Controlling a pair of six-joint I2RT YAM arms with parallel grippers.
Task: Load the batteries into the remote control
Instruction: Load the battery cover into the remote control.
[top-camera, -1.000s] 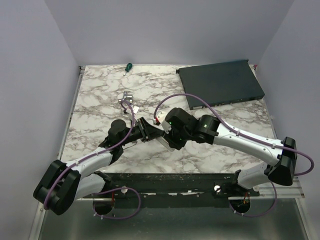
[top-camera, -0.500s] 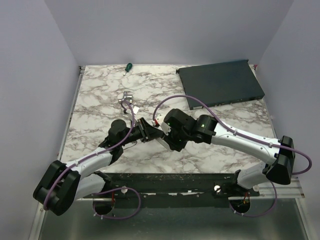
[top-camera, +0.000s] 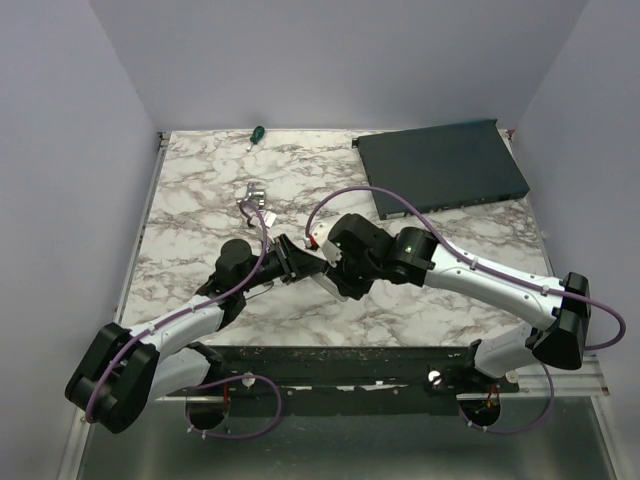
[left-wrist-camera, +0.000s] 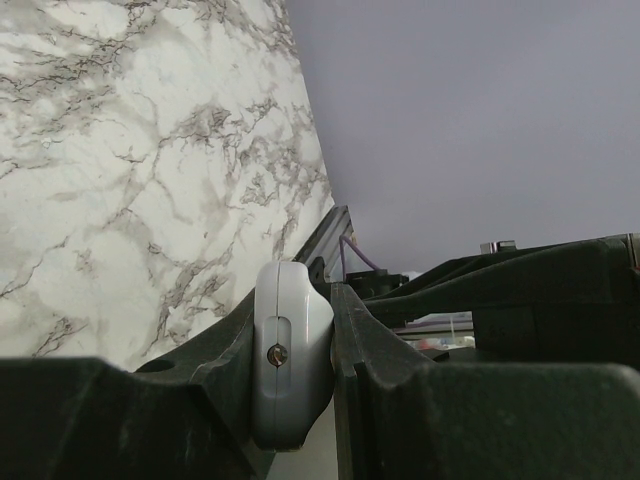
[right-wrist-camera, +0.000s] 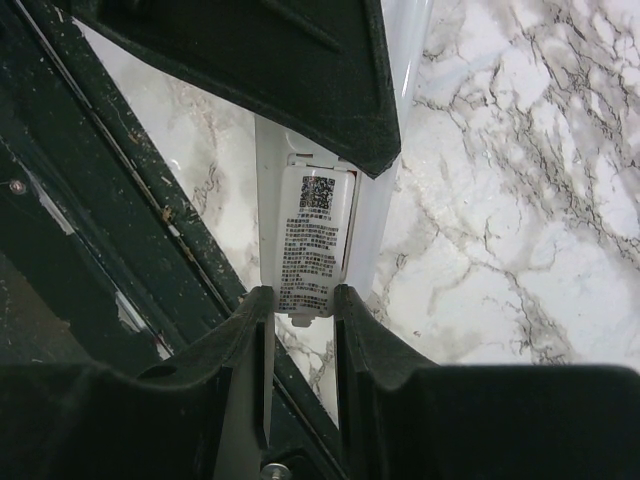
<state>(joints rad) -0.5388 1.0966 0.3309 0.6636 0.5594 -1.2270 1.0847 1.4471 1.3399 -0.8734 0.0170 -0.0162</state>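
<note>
Gently now: the remote control (left-wrist-camera: 290, 365) sits end-on in my left jaws, which are closed tight on its two sides and hold it over the middle of the tabletop (top-camera: 200, 180). On its back, the labelled cover (right-wrist-camera: 312, 235) faces my right wrist. My right jaws stand partly open, with fingers (right-wrist-camera: 232, 370) against each long edge of that cover's near end, and as far as I can tell they grip it. I judge the step to be getting this cover off so the battery bay lies open. To do it well I should draw straight along the remote's length, without twisting, and let the left hold take the load without slipping. The purchase is narrow, so a jerk could fling the cover or tip the remote. The batteries show in none of my views.
</note>
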